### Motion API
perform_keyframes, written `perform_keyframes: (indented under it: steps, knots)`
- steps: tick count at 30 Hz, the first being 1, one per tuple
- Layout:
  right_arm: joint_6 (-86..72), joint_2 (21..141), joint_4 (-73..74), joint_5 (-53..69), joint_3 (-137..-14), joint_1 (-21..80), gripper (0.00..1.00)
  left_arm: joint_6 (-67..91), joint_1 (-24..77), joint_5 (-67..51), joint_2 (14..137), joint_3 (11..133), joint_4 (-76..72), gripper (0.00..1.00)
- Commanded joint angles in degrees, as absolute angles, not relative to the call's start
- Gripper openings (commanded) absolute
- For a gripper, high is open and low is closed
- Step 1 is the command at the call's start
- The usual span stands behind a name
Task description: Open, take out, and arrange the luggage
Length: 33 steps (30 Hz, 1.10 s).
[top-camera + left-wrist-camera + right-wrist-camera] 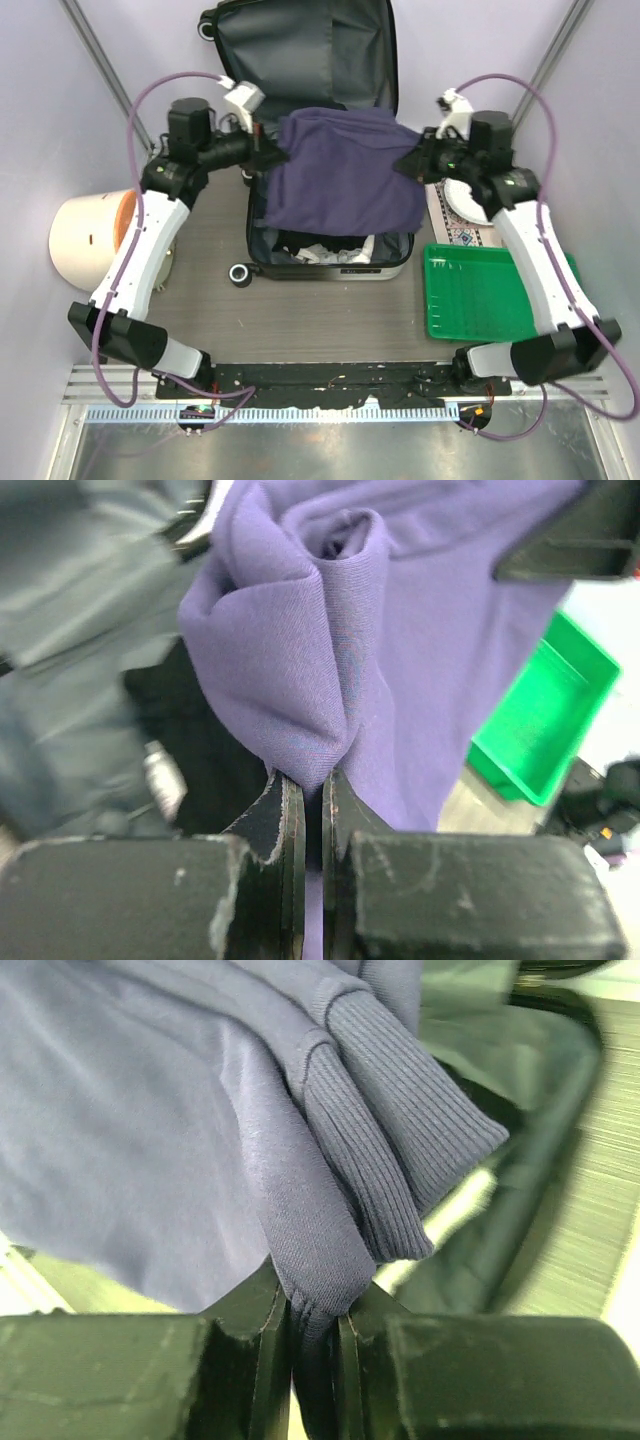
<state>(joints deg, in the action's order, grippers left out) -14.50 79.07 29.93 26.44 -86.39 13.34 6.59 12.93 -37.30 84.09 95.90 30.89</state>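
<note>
The luggage lies open on the table, its lid thrown back away from the arms and its dark lining showing, so the opening is done. Over its near half a purple garment hangs spread between the two arms. At the luggage's left edge, the left end effector is closed to a thin slit on a bunched fold. At the luggage's right edge, the right end effector is pinched on a ribbed cuff or hem. Both wrist views show cloth squeezed between the jaws.

The garment looks lifted above the luggage, though I cannot tell whether its lower edge touches what is beneath. Under it, at the luggage's near end, black and white items lie inside.

I judge the taking-out to be at an early stage: this garment is not yet set down outside the luggage, more is left inside, and no arranged clothes show beside it. A green tray sits just right of the luggage's near corner.
</note>
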Motion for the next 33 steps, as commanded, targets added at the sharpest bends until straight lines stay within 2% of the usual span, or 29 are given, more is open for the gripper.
perform_keyframes:
  steps: [1,3,6,9,12,22,33]
  knots:
    - [-0.4,68.2,41.2,23.8,-88.7,5.6,0.01,8.0,24.8,-35.3,80.6,93.0,26.2,0.0]
    - [3.7,63.6,47.7,19.2,-88.7,3.7,0.01,11.5,29.8,-31.3,80.4,90.9,23.8,0.0]
    - [10.4,57.3,54.7,10.2,-87.7,1.1,0.01,11.6,45.1,-21.8,81.0,87.5,20.1,0.0]
    - [14.8,52.7,57.9,0.9,-83.7,0.7,0.01,12.0,54.3,-14.0,83.5,83.3,11.3,0.0]
    - [16.8,49.0,60.4,-5.7,-79.7,0.8,0.01,14.7,58.9,-12.5,89.4,83.4,5.2,0.0]
    - [23.8,42.9,60.7,-25.1,-68.0,0.8,0.01,18.5,62.8,-11.9,105.4,86.5,-8.4,0.0]
    - [35.7,43.4,60.0,-32.8,-63.2,-1.1,0.01,22.3,66.5,-12.1,116.4,94.9,-11.7,0.0]
